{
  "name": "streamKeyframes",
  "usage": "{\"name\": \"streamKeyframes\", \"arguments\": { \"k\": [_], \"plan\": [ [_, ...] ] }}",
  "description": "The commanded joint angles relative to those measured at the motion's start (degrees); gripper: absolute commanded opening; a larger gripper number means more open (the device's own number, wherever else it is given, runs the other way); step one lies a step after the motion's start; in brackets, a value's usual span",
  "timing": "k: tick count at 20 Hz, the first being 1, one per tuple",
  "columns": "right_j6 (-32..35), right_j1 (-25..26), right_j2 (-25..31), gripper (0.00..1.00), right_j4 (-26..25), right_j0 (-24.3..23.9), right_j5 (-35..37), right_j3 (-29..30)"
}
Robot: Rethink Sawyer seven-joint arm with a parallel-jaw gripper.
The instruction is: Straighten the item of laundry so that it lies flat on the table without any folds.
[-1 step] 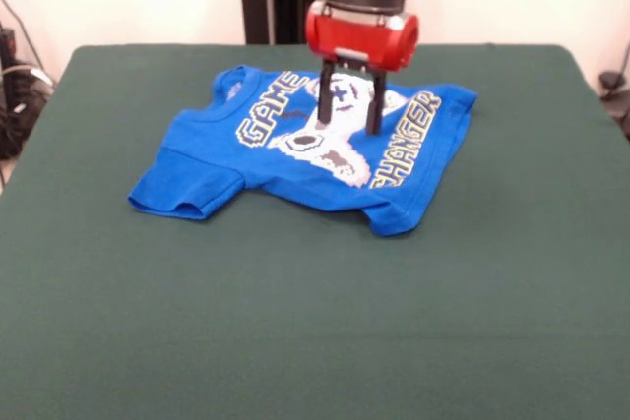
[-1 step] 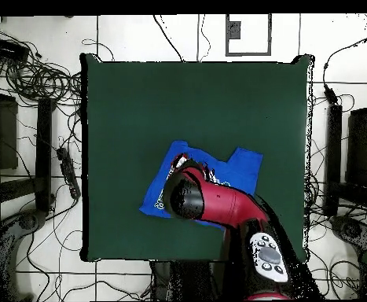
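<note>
Blue T-shirt [image 1: 295,159] rumpled, hem folded.

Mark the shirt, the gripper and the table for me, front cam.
T-shirt [image 1: 212,150]: front view, plain blue cloth below the "GAME" lettering.
Gripper [image 1: 349,110]: front view, midway between its two dark fingertips, which stand apart over the controller print.
Table [image 1: 315,331]: front view, bare green cloth nearest the camera.
</note>
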Motion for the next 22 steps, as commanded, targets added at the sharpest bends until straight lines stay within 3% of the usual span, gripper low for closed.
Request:
{"name": "streamKeyframes", "arguments": {
  "k": [1,7,22],
  "plan": [
    [-1.7,1.6,5.9,1.0,-2.3,2.7,12.4,-6.7],
    [-3.6,-0.7,7.5,1.0,-3.9,2.0,18.0,-7.5],
    [-2.3,4.5,7.7,1.0,-6.0,2.7,17.9,-13.1]
  ]
}}
